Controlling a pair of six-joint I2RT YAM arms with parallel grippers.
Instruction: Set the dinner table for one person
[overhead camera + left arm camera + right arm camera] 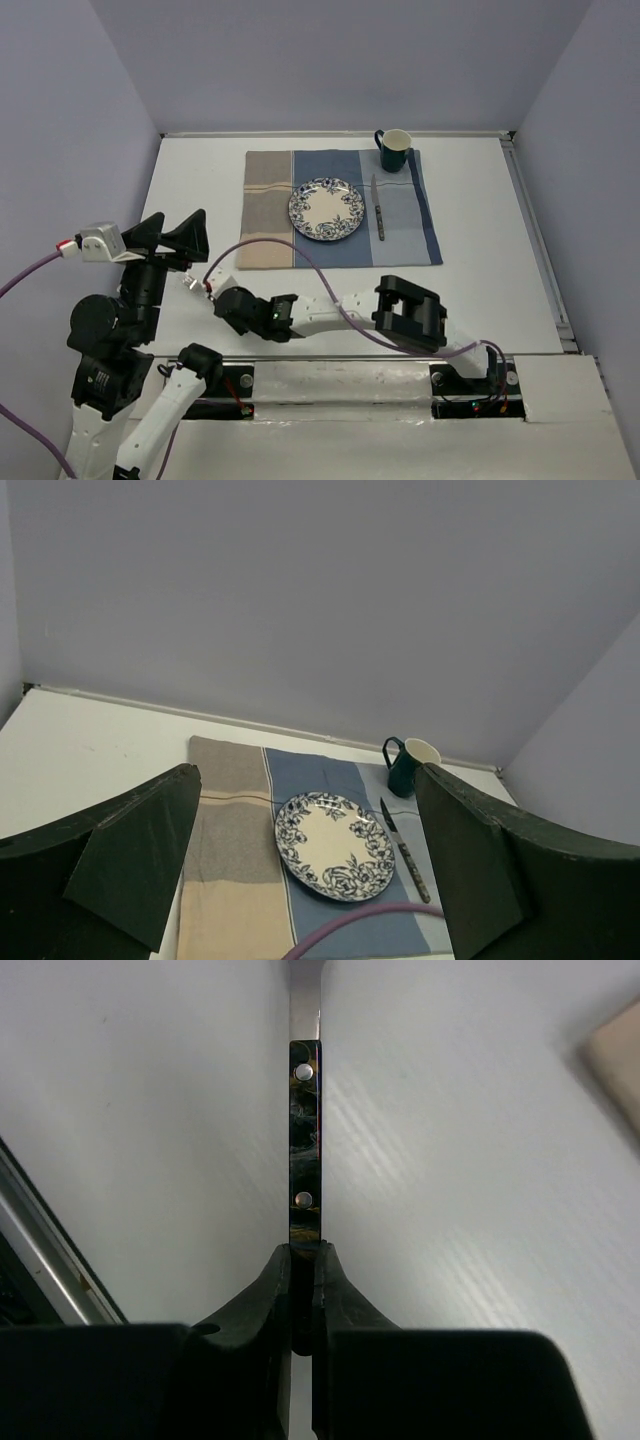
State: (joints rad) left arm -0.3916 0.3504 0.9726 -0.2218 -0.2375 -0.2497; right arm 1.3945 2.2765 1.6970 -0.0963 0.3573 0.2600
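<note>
The white dinner table (480, 280) carries a blue-and-beige striped placemat (265, 220). On the placemat lie a blue floral plate (326, 208), a knife (379, 208) to the plate's right, and a dark green mug (394, 149) at the far right corner. My right gripper (225, 297) is low over the table, near and left of the placemat. It is shut (304, 1250) on a piece of cutlery with a dark riveted handle (305, 1140); its head is out of the right wrist view. My left gripper (165, 240) is raised, open and empty (308, 780).
A purple cable (300, 265) loops over the placemat's near edge. In the left wrist view the plate (332, 844), knife (405, 852) and mug (408, 765) lie ahead between my fingers. Grey walls enclose the table at the back and on both sides.
</note>
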